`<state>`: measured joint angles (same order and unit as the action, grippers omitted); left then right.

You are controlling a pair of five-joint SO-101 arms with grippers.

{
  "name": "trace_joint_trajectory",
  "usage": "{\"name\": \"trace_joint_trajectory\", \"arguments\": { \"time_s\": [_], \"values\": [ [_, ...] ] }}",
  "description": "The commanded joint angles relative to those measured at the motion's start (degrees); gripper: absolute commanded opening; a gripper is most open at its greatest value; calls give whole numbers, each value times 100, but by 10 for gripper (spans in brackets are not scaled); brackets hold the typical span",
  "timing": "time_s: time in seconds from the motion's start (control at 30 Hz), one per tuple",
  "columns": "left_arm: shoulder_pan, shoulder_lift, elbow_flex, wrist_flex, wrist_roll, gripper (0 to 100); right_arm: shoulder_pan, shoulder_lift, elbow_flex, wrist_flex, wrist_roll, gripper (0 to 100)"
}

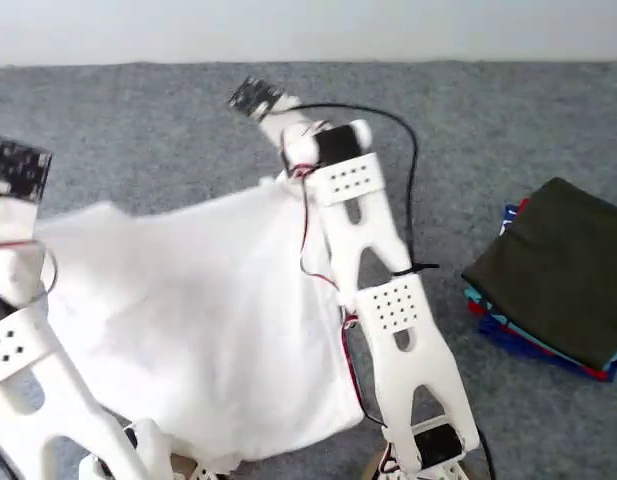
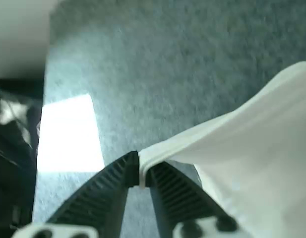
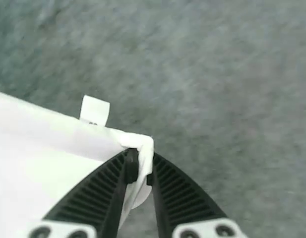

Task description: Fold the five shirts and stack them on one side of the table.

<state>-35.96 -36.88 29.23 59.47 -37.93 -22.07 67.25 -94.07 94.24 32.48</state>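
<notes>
My left pincer [image 2: 141, 171] closed to thin slit, pinching edge of large white cloth shirt [image 2: 252, 148]. My right pincer [image 3: 141, 166] likewise clamped on shirt corner, just beside small white sewn tag [image 3: 94, 110]; its print unreadable. Shirt spreads across left and middle of grey felt table [image 1: 468, 120]; dark-topped folded shirt stack [image 1: 553, 270] at right.

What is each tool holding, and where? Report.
Both grip the white shirt: left tool pinches its edge, right tool a corner beside the tag.
</notes>
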Motion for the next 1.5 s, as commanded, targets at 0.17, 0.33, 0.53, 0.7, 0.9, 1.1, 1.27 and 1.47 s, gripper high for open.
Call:
{"name": "trace_joint_trajectory", "arguments": {
  "time_s": [0.17,0.33,0.53,0.7,0.9,1.1,1.27,1.47],
  "values": [
    [914,1011,-382,-2321,193,14,725,-901,-229,-936,0,10],
    [1301,2374,-1622,-2409,193,14,1051,-901,-229,-1490,0,10],
    [1758,3895,-3565,-2374,193,14,1420,-1015,-237,-2009,0,10],
    [2075,4949,-4813,-2391,185,14,1596,-1086,-202,-2255,35,10],
    [2286,6321,-6527,-2365,-44,14,1736,-831,-202,-2695,44,10],
    [2374,7376,-8180,-1820,-615,14,1710,-488,-193,-3196,53,10],
    [2391,7859,-9358,-571,-791,14,1719,-365,-202,-3099,53,10],
    [2418,7912,-10387,2198,-782,14,1727,-400,-220,-1965,519,10]
  ]
}}
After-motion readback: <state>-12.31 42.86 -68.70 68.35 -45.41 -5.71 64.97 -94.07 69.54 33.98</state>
